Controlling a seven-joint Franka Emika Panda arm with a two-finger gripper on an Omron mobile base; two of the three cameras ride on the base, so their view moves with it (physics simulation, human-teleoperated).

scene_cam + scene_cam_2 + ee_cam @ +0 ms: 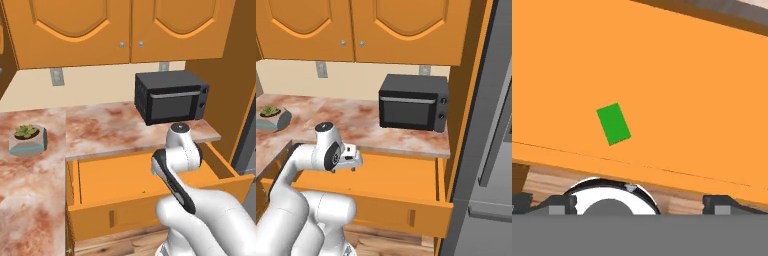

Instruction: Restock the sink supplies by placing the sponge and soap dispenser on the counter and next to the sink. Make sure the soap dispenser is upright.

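The small flat bright green rectangular sponge (613, 124) lies on the bare orange floor of the open pulled-out drawer (115, 172), seen from above in the hand view and as a faint green speck in the left base view. It sits alone, close to the drawer's front wall, its long side at a steep angle to the drawer's front edge.

The pincer (639, 202) hovers over the drawer with its 2 dark fingertips (721, 204) spread wide and nothing between them; in the right base view the white hand (348, 159) hangs just above the drawer's front rim. The sponge lies ahead of the fingertips, not yet between them.

The step in hand looks like the reach for the sponge. To do it well, the hand should move forward until the sponge is centred between the fingers, then roll so the jaws close across its short side, not its length. Because the block is thin, the tips need to go down almost to the drawer floor before closing, or they may slide over the top. Lift straight up to clear the drawer front.

The reddish-brown and cream marbled stone surface (100, 127) behind the drawer carries a black microwave (171, 96) and a small potted succulent (28, 139). I cannot make out the soap dispenser or the sink.
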